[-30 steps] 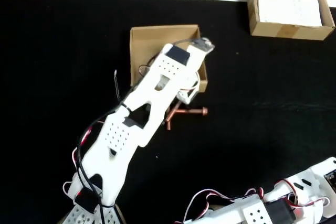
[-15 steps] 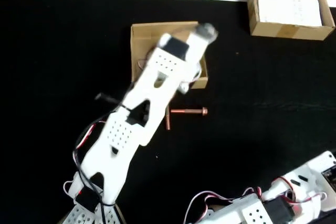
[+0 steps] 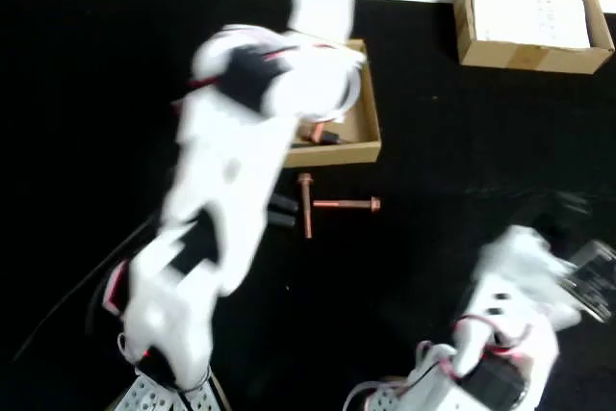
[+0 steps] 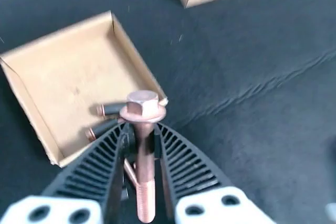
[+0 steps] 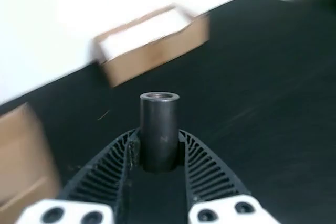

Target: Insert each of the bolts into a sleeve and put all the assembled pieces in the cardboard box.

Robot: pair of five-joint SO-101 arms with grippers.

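My left gripper (image 4: pixel 142 128) pinches a bolt (image 4: pixel 143 182) lengthwise, head outward, by the cardboard box (image 4: pixel 63 82); my right gripper (image 5: pixel 158 132) clamps a sleeve (image 5: pixel 159 119), bore outward, well apart. I judge their axes need lining up.

Left arm (image 3: pixel 231 170) overhangs the cardboard box (image 3: pixel 337 153). Loose bolts (image 3: pixel 346 204) lie before its near wall. The table (image 3: pixel 481 141) is passable toward its right edge.

Black table (image 3: pixel 500 141), cardboard box (image 3: pixel 337 153), loose bolts (image 3: pixel 345 204), sleeves (image 3: pixel 282 205)
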